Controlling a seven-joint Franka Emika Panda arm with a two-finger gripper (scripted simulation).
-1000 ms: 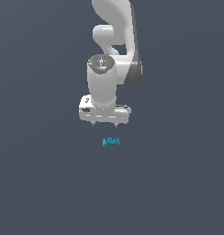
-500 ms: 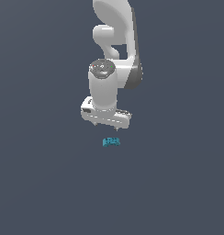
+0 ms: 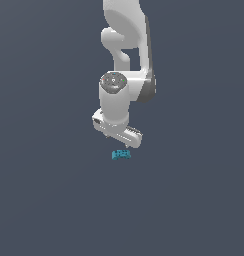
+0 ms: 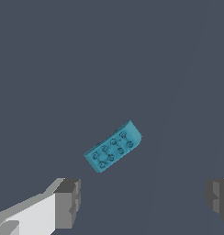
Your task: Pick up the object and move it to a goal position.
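Object [image 4: 113, 147]: small teal studded block, possibly arched | pincer [image 4: 143, 202]: jaws spread, empty

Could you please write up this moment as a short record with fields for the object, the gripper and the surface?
object: small teal-blue studded block, lying on the surface, studs up
gripper: white, jaws wide apart, holding nothing
fingers: two grey pads, neither one touching the block
relation: gripper sits just above the block in the exterior view; in the wrist view the block is not yet between the fingers
surface: plain dark grey-blue floor
goal marker: none visible
task state: object not yet grasped
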